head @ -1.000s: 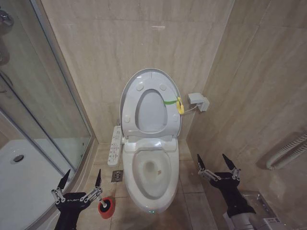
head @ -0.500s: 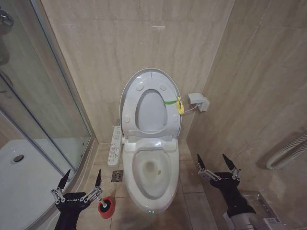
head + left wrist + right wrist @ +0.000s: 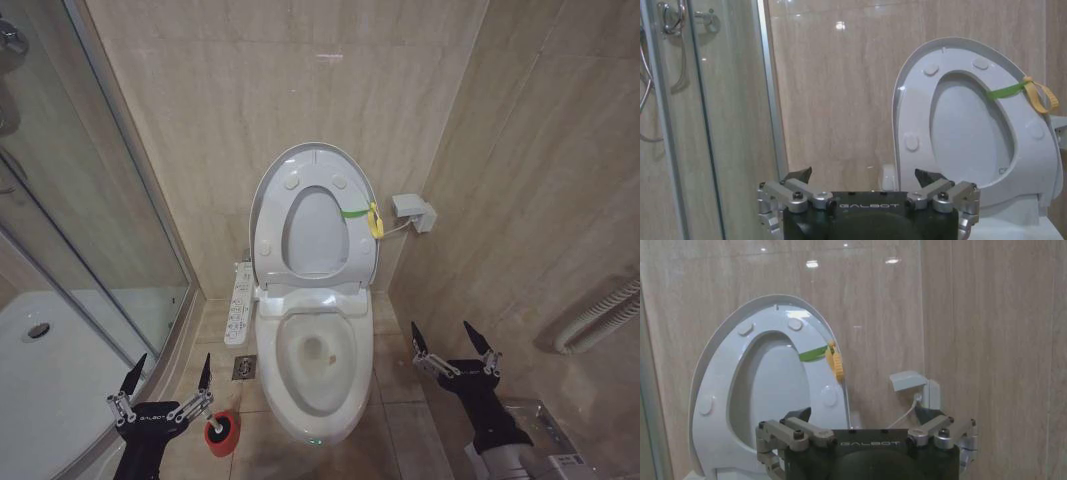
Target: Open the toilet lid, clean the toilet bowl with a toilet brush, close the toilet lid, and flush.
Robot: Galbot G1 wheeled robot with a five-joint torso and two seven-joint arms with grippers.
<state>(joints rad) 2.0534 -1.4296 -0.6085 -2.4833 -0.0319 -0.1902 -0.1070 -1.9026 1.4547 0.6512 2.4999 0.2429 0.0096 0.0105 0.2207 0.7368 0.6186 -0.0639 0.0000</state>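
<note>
The toilet lid (image 3: 316, 160) stands upright against the tiled wall with the ring seat (image 3: 318, 225) raised against it, a yellow-green loop tag (image 3: 372, 219) on its edge. The white toilet bowl (image 3: 314, 375) lies uncovered, with bare floor tiles on both sides. The red cup holder (image 3: 222, 433) sits just beside the left gripper (image 3: 169, 378), fingers spread; the right gripper (image 3: 446, 340), also spread, hovers near the side wall.

White toilet lid (image 3: 315, 215) w/ yellow-green tag (image 3: 366, 217) — red cup (image 3: 222, 432), beige-veined wall tiles (image 3: 250, 90).
</note>
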